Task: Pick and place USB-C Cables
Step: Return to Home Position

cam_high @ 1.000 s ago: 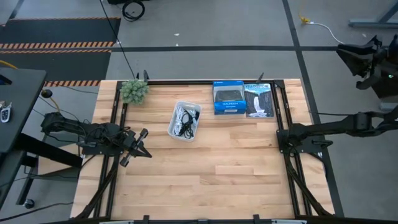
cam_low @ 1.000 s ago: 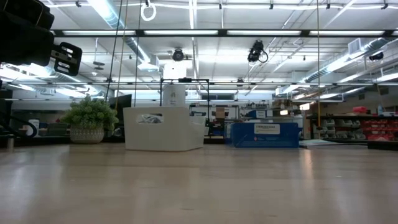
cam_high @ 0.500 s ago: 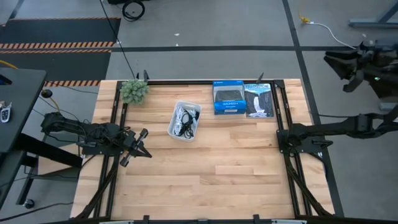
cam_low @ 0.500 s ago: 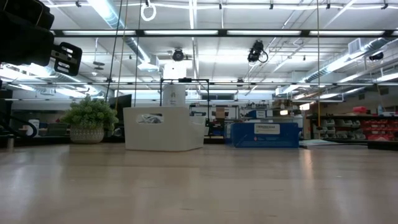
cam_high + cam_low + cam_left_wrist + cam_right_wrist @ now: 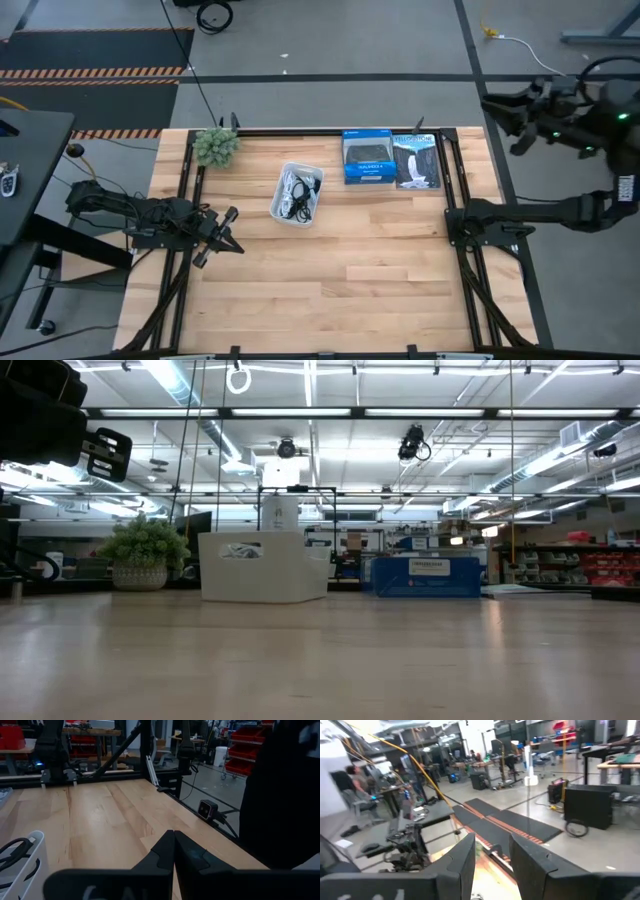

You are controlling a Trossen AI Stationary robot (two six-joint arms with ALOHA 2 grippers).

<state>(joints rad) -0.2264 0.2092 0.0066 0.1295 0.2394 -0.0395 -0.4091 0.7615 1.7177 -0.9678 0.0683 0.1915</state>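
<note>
The USB-C cables lie bundled inside a white rectangular bin (image 5: 298, 194) on the far middle of the table; I make out a white bundle (image 5: 290, 185) and a black one (image 5: 306, 201). The red-ended and pale blue bundles I cannot pick out. The left wrist view shows the bin's corner (image 5: 31, 865) with a black cable loop (image 5: 11, 851). My left gripper (image 5: 215, 243) is shut, low over the table's left edge, left of the bin. My right gripper (image 5: 505, 120) is open, raised beyond the table's far right corner, touching nothing.
A small potted plant (image 5: 216, 146) stands at the far left corner. A blue box (image 5: 367, 157) and a thin picture-printed book (image 5: 416, 160) lie at the far edge right of the bin. Bare wood spans the near half. People sit at desks (image 5: 355, 780) beyond the table.
My right arm has swung its raised gripper toward the table's left, from off to the right of the table in toward its far right corner. The left arm, the bin and the cables have stayed still.
</note>
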